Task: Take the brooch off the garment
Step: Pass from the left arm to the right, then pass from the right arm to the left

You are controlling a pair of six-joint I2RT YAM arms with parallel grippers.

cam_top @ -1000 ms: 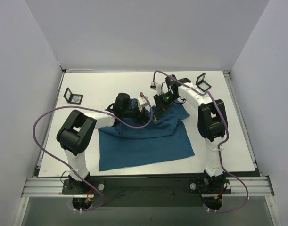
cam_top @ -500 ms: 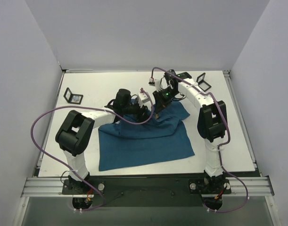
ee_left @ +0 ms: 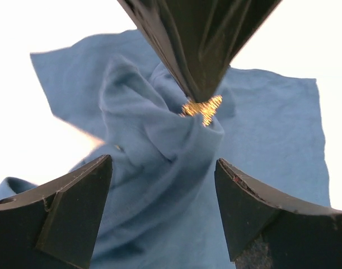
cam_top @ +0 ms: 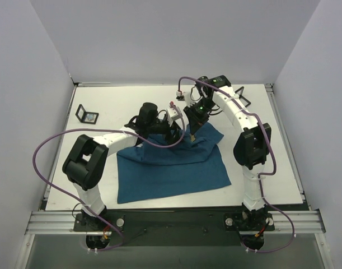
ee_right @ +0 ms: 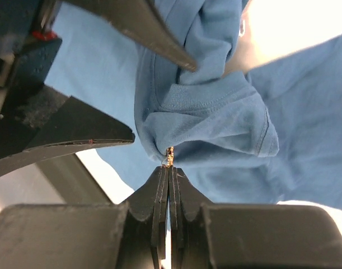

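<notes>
The garment, a dark teal T-shirt, lies on the white table, its far part pulled up into a peak. The tiny gold brooch sits at the tip of that peak, still joined to the cloth. My right gripper is shut on the brooch, lifting it from above. My left gripper stands open just short of the raised cloth, jaws either side of the fold and apart from it. In the right wrist view the left fingers show spread at the upper left.
Two black square frames stand on the table, one at the far left, one at the far right behind the right arm. Purple cables loop over both arms. White walls close in the table on three sides.
My left gripper has opened and let go of the cloth. My right gripper, still shut on the brooch, has moved up and away, drawing the cloth into a peak.
</notes>
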